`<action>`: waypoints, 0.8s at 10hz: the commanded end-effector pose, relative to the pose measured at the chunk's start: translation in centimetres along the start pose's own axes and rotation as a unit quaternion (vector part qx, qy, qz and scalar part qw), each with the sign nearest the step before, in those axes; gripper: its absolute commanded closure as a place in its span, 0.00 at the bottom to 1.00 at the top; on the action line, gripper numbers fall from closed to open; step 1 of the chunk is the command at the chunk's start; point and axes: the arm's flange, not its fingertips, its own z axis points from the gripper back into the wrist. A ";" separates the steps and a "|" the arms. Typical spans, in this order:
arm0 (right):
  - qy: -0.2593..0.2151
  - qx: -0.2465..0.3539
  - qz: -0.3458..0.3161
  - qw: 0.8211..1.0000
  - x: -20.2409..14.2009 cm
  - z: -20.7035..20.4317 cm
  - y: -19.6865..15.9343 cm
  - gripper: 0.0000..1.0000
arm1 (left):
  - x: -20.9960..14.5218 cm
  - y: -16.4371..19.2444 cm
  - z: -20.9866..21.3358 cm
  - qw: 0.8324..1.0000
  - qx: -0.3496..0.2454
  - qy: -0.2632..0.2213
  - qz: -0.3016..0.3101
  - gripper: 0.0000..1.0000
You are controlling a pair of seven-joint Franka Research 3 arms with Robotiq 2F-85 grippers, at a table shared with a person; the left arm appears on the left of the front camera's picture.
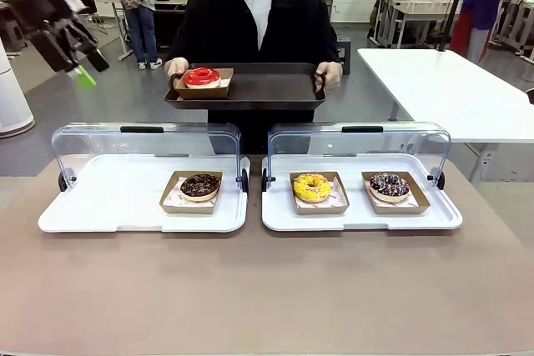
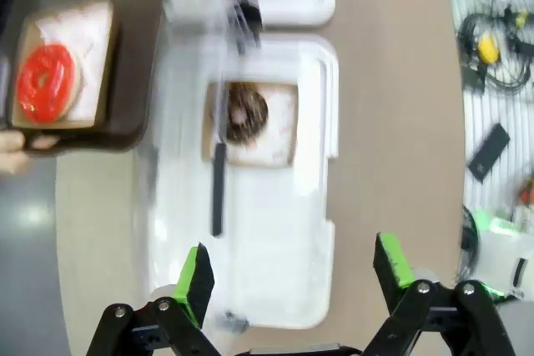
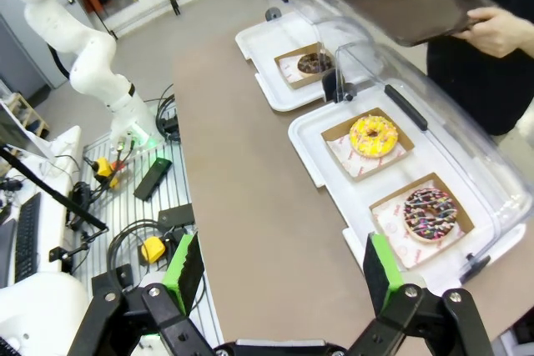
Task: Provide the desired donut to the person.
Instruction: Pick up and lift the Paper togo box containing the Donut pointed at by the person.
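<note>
My left claw [image 2: 294, 258] and right claw [image 3: 282, 249] are black with bright green pads. The person [image 1: 250, 22] wears black over white. Their tray [image 1: 275, 89] is dark brown, and the red donut [image 1: 202, 77] on it is glossy. On the white trays [image 1: 108, 206] I see a chocolate donut [image 1: 199, 186], a yellow donut [image 1: 312, 188] and a dark donut [image 1: 389, 185] with many-coloured sprinkles. The table [image 1: 267, 298] is dull brown.
</note>
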 end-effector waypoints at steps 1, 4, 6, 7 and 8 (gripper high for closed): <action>-0.014 0.004 0.007 1.000 0.2 -0.1 -0.2 0.00 | -5.0 2.5 1.0 0.985 -0.049 -0.166 -0.025 0.00; -0.014 0.004 0.007 1.000 0.2 -0.1 -0.2 0.00 | -11.4 3.7 -0.4 0.967 -0.037 -0.245 -0.063 0.00; -0.014 0.004 0.007 1.000 0.2 -0.1 -0.2 0.00 | -14.9 3.8 0.1 0.963 -0.017 -0.268 -0.026 0.00; -0.014 0.004 0.007 1.000 0.2 -0.1 -0.2 0.00 | -16.4 3.5 0.5 0.964 -0.008 -0.267 -0.010 0.00; -0.014 0.004 0.007 1.000 0.2 -0.1 -0.2 0.00 | -17.5 2.9 0.8 0.966 -0.001 -0.257 0.002 0.00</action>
